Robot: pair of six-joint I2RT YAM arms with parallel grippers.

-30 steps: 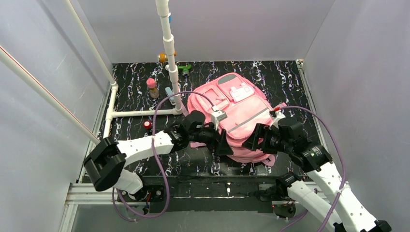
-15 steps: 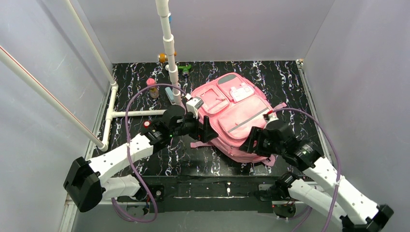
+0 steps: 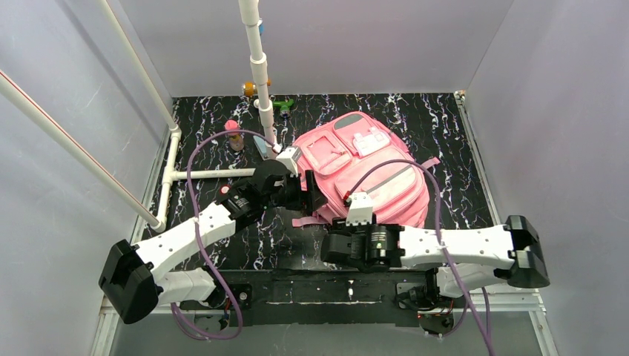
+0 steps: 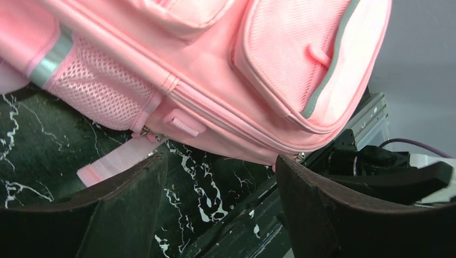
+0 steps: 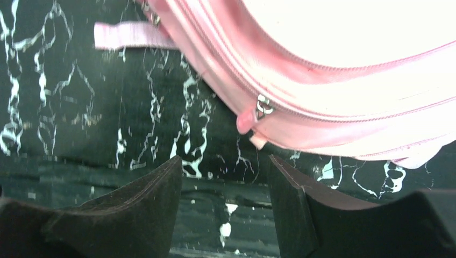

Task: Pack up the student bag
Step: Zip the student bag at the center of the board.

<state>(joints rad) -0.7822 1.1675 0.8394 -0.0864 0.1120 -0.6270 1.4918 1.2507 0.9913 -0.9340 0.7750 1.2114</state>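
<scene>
Black, white-veined tabletop (image 3: 445, 119) between pale walls carries the student bag (image 3: 371, 174), which lies front-up right of centre with its near edge toward the arm bases. Every zip that shows looks closed, so the step in hand seems to be opening the bag before anything goes in. The left gripper (image 4: 220, 166) hovers at the bag's left side, jaws apart and empty. The right gripper (image 5: 224, 161) sits low at the near edge, jaws likewise apart, with a zip pull (image 5: 262, 106) just beyond them. Next calls for pinching that small pull while the other arm steadies the fabric. The bag's inside is hidden, glare whitens the right wrist view, and apart from a pink-topped bottle (image 3: 234, 136), the items by the white pipe frame (image 3: 259, 74) are too small to name.
</scene>
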